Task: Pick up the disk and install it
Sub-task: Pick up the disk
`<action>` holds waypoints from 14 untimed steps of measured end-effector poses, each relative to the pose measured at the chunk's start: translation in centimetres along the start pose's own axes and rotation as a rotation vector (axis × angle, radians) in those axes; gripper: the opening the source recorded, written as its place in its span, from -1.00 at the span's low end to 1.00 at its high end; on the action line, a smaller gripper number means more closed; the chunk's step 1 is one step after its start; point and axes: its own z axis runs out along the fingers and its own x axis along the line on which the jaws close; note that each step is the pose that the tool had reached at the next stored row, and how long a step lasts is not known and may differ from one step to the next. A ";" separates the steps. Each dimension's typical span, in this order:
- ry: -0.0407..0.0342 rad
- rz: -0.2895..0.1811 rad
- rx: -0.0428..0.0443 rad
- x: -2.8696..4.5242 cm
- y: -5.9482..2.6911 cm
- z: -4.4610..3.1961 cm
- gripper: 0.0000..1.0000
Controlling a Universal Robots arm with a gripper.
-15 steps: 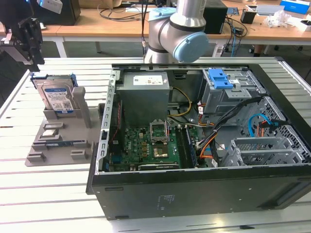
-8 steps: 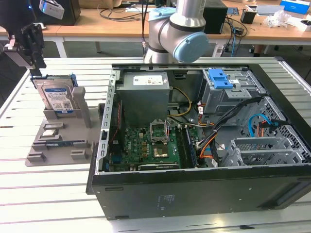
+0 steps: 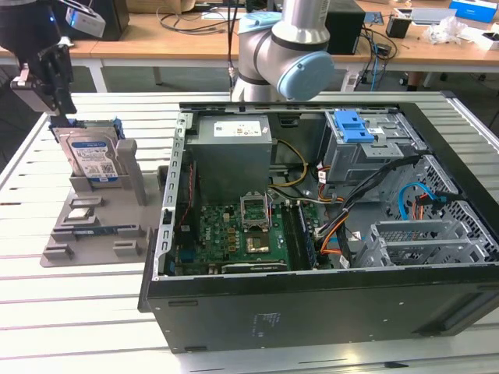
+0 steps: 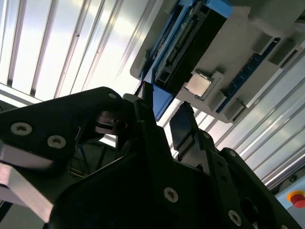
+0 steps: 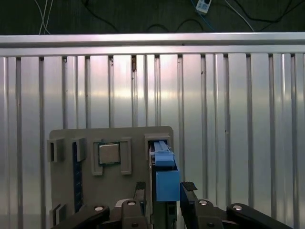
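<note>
In the exterior view the disk (image 3: 88, 154) has its lower edge hidden behind the lip of the grey holder (image 3: 134, 167), and its label print is too small to read. At twelve o'clock the arm (image 3: 288, 47) is cropped by the picture's edge, and the computer case (image 3: 312, 312) loses a corner at four o'clock. In the first wrist view the disk stands edge-on, label face out of sight, its near end behind the gripper (image 5: 164, 188) — whether the fingers (image 5: 188, 191) touch its blue rails cannot be told.
</note>
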 end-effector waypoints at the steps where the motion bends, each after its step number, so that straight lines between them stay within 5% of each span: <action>1: 0.0001 -0.005 0.0002 -0.06 0.00 0.09 -0.16; 7: 0.0043 -0.009 0.0000 -0.04 0.00 0.29 -0.16; 10: 0.0089 -0.022 0.0002 -0.04 -0.04 2.18 -0.16; 14: 0.0092 -0.029 0.0002 -0.04 -0.08 3.48 -0.16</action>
